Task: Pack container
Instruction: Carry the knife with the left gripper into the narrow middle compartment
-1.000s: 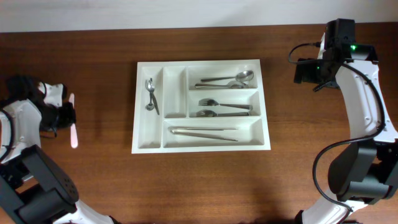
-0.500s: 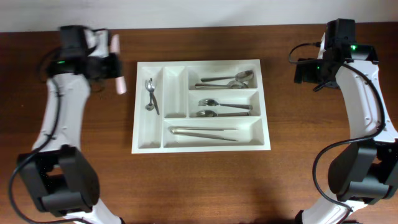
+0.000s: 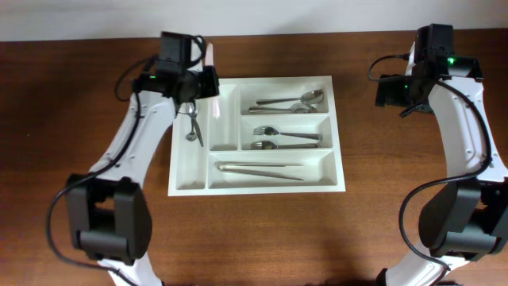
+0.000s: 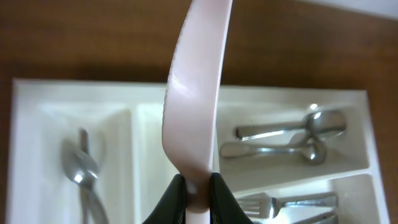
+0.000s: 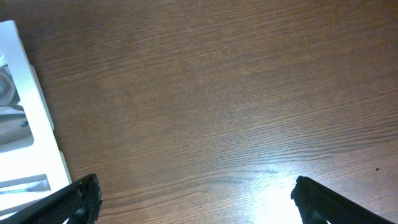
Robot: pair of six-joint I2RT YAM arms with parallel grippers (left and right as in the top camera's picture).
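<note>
One pink knife (image 4: 196,93) sits clamped in the left pincer (image 4: 198,186) above the container (image 3: 258,82) — the right pincer (image 5: 198,202) gapes wide.

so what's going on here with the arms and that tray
The left gripper is shut on a pink plastic knife and holds it above the upper left part of the white cutlery tray, over its narrow compartments. The tray already holds spoons, forks and a small spoon. The right gripper hangs open over the table to the right of the tray, holding nothing.
</note>
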